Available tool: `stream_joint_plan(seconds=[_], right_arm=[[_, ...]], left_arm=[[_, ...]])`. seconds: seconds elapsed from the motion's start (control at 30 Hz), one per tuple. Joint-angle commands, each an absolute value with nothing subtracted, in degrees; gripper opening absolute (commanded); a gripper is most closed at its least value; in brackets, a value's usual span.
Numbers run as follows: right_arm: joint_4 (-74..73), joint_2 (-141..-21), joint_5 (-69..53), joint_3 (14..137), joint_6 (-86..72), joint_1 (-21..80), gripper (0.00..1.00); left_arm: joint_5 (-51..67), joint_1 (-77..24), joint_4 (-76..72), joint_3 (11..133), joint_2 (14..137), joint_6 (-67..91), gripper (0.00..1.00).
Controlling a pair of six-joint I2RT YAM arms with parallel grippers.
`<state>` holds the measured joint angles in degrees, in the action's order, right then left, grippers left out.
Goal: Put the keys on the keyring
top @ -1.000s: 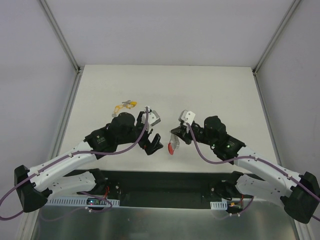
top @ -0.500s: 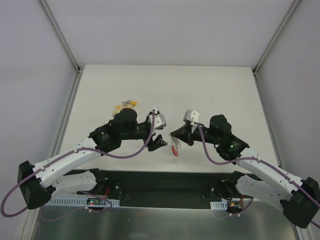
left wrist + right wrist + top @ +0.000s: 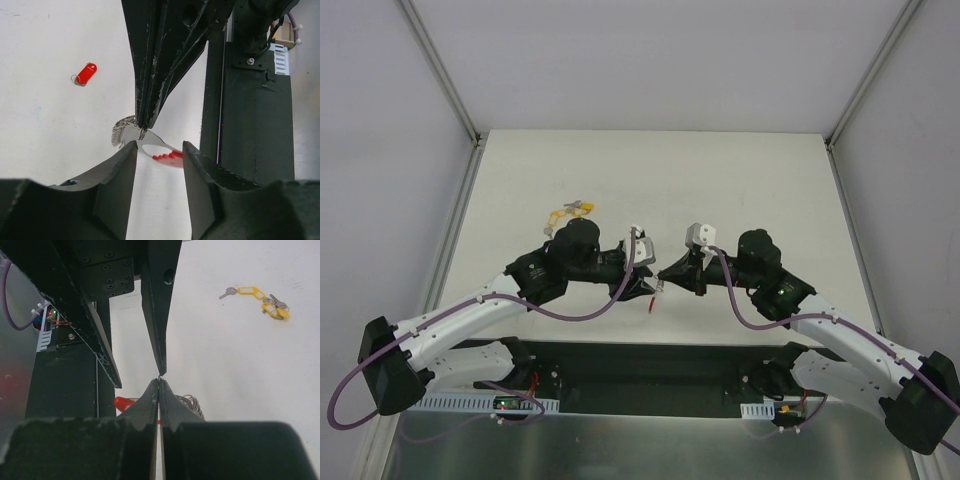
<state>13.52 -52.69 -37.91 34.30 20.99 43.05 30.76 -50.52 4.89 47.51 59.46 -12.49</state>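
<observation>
Since a second ago: keyring (image 3: 167,157) carried leftward toward centre, and left gripper (image 3: 159,145) swung in to meet it. The two tips now nearly touch above the near edge of the table (image 3: 740,170).

- Keyring appears to hang clear of the surface, red crescent and ribbed coil both showing below the pinch.
- Right gripper (image 3: 159,382) is clamped on the ring's thin metal edge, fingers pressed flat together.
- Left gripper is spread apart, one finger either side of the ring, nothing gripped yet.
- Keys not on the ring: yellow-tagged bunch (image 3: 260,297) lies well apart, farther back on the left. A red tag with an empty ring lies alone on the table.

Step in hand, by my reading: a handover, or a two-handed hold to open the ring. To do it well, left should close on the crescent rather than the coil, squarely and slowly. Right should hold firm until the second grip is sure, or the ring twists out.
</observation>
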Motion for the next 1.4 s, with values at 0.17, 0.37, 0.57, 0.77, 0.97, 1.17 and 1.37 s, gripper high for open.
stream_joint_plan(seconds=[0.17, 0.37, 0.57, 0.77, 0.97, 1.17, 1.37], right_arm=[[17.9, -51.8, -40.9, 34.6, 20.8, 43.6, 0.01], [17.9, -51.9, -41.0, 34.7, 21.1, 44.1, 0.01], [17.9, -51.9, -41.0, 34.8, 21.3, 44.4, 0.02], [17.9, -51.8, -41.0, 34.8, 21.3, 44.6, 0.01], [17.8, -52.2, -41.4, 34.8, 21.3, 44.6, 0.01], [17.8, -53.0, -41.8, 35.0, 21.4, 44.6, 0.01], [17.8, -53.2, -41.9, 35.2, 21.5, 44.9, 0.01]], left_arm=[[32.6, -49.9, 2.1, 48.1, 61.1, -11.7, 0.35], [32.0, -49.7, 2.1, 48.3, 61.3, -11.0, 0.33], [33.0, -49.7, 2.1, 48.5, 61.7, -10.7, 0.27], [33.4, -49.6, 2.0, 48.6, 62.3, -10.6, 0.21], [33.1, -49.6, 2.0, 48.5, 62.1, -10.6, 0.16], [33.8, -49.5, 2.1, 48.6, 61.8, -10.6, 0.15], [34.9, -49.5, 2.1, 48.7, 61.9, -10.5, 0.11]])
